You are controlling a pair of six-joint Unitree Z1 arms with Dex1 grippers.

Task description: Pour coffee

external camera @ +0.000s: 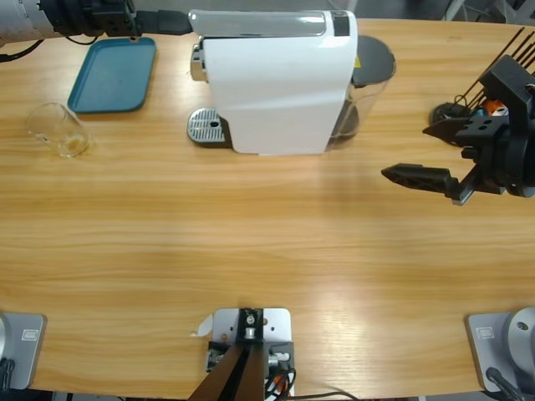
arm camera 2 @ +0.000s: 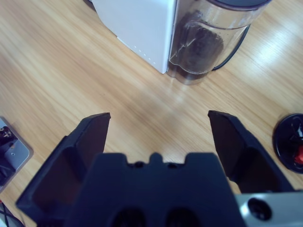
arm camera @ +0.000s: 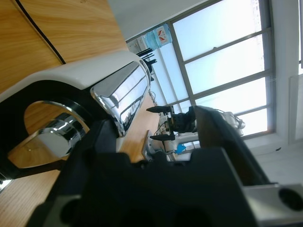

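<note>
Hovering my right gripper (arm camera 2: 158, 137) over bare wood, jaws spread wide w/ nothing between them, just honey-coloured grain w/ a soft sheen. Straight ahead of it in the wrist view is the coffee machine (arm camera 2: 137, 23), a smooth glossy white box, w/ its clear plastic water tank (arm camera 2: 208, 40) round and ribbed-looking at the back, dark at the base. At the right edge there's a black round capsule holder (arm camera 2: 289, 142) w/ something red in it.

My left gripper (external camera: 163, 22) is up at the far edge, right beside the machine's top and above the teal tray (external camera: 113, 73), a flat rounded-corner rectangle w/ a low lip. Wrist cam there is tilted up at the windows, w/ the curved chrome lever (arm camera: 120, 92) close in front. Those jaws are open.

The glass tumbler (external camera: 57, 130) sits on the table just below-left of the tray, thin clear walls, only a faint brownish trace of coffee (external camera: 73, 146) at the bottom. It's well apart from the perforated metal drip grate (external camera: 209, 127).
</note>
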